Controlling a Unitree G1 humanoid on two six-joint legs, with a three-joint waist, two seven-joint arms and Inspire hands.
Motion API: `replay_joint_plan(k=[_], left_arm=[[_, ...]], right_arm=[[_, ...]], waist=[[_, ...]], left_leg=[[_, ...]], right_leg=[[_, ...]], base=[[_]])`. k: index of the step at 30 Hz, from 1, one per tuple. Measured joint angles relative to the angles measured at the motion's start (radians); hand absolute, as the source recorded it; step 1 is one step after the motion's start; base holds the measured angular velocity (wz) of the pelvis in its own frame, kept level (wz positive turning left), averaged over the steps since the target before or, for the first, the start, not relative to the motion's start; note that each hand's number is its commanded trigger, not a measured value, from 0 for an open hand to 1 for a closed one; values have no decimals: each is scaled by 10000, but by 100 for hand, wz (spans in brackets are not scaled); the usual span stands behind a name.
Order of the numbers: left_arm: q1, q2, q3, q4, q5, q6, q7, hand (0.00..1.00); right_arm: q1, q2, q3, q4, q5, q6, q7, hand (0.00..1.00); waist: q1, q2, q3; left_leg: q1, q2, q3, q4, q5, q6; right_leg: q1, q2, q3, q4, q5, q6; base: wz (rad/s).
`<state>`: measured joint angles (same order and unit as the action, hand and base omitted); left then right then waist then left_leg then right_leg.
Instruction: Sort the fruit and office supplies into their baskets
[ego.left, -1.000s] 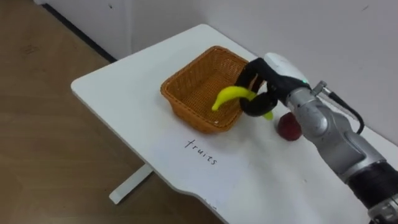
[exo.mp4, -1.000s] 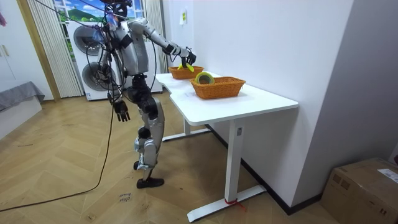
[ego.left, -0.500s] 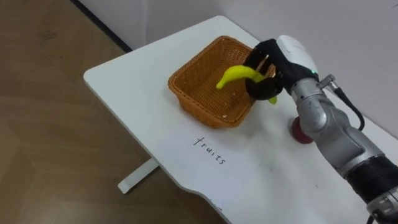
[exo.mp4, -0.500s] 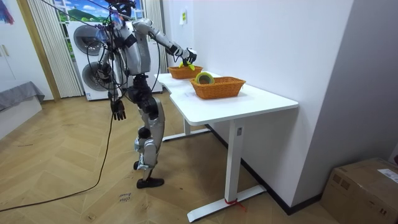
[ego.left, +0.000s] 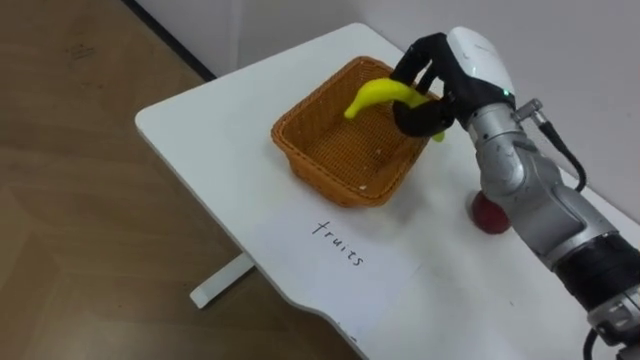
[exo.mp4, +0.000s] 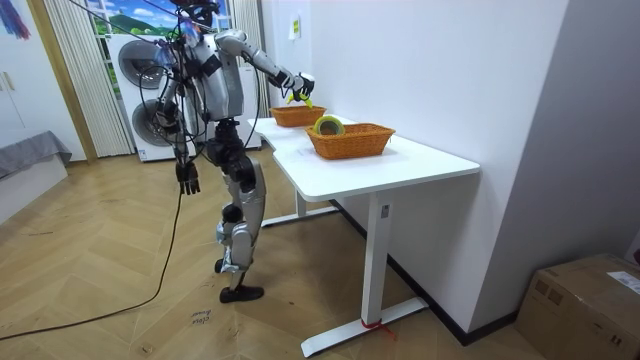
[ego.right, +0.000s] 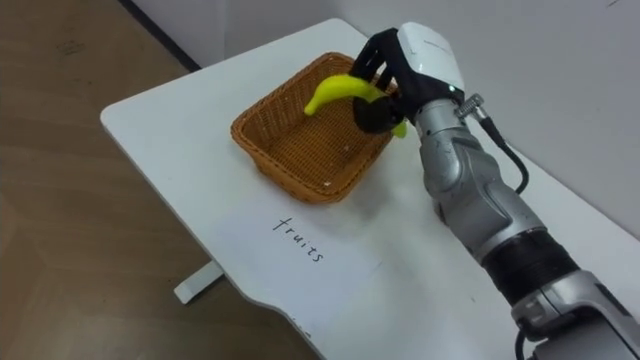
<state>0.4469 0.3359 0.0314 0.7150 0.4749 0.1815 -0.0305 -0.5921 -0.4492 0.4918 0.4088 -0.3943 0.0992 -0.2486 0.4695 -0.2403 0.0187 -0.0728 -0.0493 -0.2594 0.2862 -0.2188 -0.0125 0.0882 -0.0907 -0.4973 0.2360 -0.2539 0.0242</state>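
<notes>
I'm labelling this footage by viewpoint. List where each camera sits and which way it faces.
Left eye view: on the robot's head, looking down at the table. The right arm comes in, and the right robot hand holds the banana above the fruit basket.
Right eye view: beside it on the head, same scene and arm.
Room view: across the room, facing the whole standing robot. The left robot hand hangs at its side.
Shared: all three show the banana over the basket.

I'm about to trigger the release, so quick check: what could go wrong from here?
1. The right robot hand holds the banana near the basket's right rim, not over its middle. Released here, it might clip the rim and land on the table.
2. The red fruit lies close under the forearm. Lowering or pulling back could knock it rolling.
</notes>
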Motion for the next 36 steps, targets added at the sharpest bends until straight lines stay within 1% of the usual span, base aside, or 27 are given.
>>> replay_joint_plan(k=[3, 4, 7, 8, 10, 13, 14, 15, 16, 21, 25, 27, 32, 36], left_arm=[[1, 0, 8, 11, -1, 3, -5, 0], [4, -2, 9, 36, 0, 3, -5, 0], [15, -7, 12, 108, -7, 13, -11, 0], [15, -8, 12, 107, -7, 15, -13, 0], [14, -9, 25, 62, 2, 17, -46, 0], [15, -9, 46, 19, 12, 20, -202, 0], [17, -9, 41, 23, 90, 23, -231, 0], [16, -10, 43, 22, 96, 27, -233, 0], [15, -12, 43, 22, 98, 26, -232, 0], [17, -6, 32, 6, 89, 62, -219, 0], [14, -3, 17, 14, 90, 109, -211, 0], [-12, 0, 17, 20, 85, 112, -212, 0], [-115, 76, 7, 20, 86, 81, -203, 0], [-210, 87, 0, 28, 85, 82, -222, 0]], right_arm=[[0, -7, 44, -20, -595, 38, 0, 100], [3, -15, 112, -76, -799, 67, 1, 100], [2, -99, 411, -410, -916, 131, 36, 100], [2, -99, 425, -499, -916, 133, 62, 100], [2, -121, 487, -1032, -1150, 258, 239, 100], [3, -130, 593, -1518, -1324, 270, 352, 99], [3, -130, 698, -1750, -1334, 305, 409, 68], [4, -127, 793, -1909, -1340, 321, 463, 55], [4, -124, 848, -1957, -1485, 273, 551, 0], [4, -125, 1396, -1758, -1659, 338, 967, 0], [4, -124, 1913, -1387, -1658, 343, 1265, 0], [4, -124, 1932, -1328, -1649, 332, 1421, 0], [3, -124, 1932, -1015, -1635, 320, 1437, 0], [4, -126, 1931, -1011, -1563, 280, 1461, 0]], waist=[[14, -73, -32], [12, -88, -20], [5, -108, -22], [5, -107, -21], [11, -115, -26], [11, -114, -26], [19, -114, -25], [27, -115, -24], [57, -109, -20], [317, -111, -18], [491, -162, 13], [525, -188, 29], [554, -274, 84], [533, -276, 92]], left_leg=[[48, 1, -7, -10, 2, -2], [110, 1, -12, -30, 2, -2], [268, 3, -12, -130, 9, -11], [295, 6, -12, -131, 9, -11], [324, 19, -9, -135, 8, -13], [324, 17, -4, -135, 8, -14], [325, 16, 5, -135, 8, -13], [323, 16, 5, -136, 8, -13], [318, 16, 5, -138, 8, -13], [317, 27, 14, -157, 7, -13], [297, 25, 1, -170, 7, -13], [288, 24, -10, -169, 6, -13], [280, 20, -26, -152, 5, -14], [271, 33, 45, -149, 3, -14]], right_leg=[[35, 1, 1, -1, 0, 0], [93, 2, 1, -13, 0, 0], [276, 29, -10, -153, 18, 9], [305, 32, -16, -158, 18, 9], [336, 49, -13, -159, 18, 10], [337, 49, -1, -160, 18, 10], [337, 46, 1, -160, 19, 11], [333, 46, 2, -160, 20, 11], [325, 46, 5, -160, 20, 11], [300, 45, 12, -159, 21, 10], [284, 44, -3, -160, 21, 10], [280, 45, -14, -167, 21, 10], [296, 51, -29, -180, 22, 11], [242, 46, 18, -181, 34, -3]], base=[[0], [0], [0], [0], [0], [0], [0], [0], [0], [-1], [0], [2], [0], [-5]])
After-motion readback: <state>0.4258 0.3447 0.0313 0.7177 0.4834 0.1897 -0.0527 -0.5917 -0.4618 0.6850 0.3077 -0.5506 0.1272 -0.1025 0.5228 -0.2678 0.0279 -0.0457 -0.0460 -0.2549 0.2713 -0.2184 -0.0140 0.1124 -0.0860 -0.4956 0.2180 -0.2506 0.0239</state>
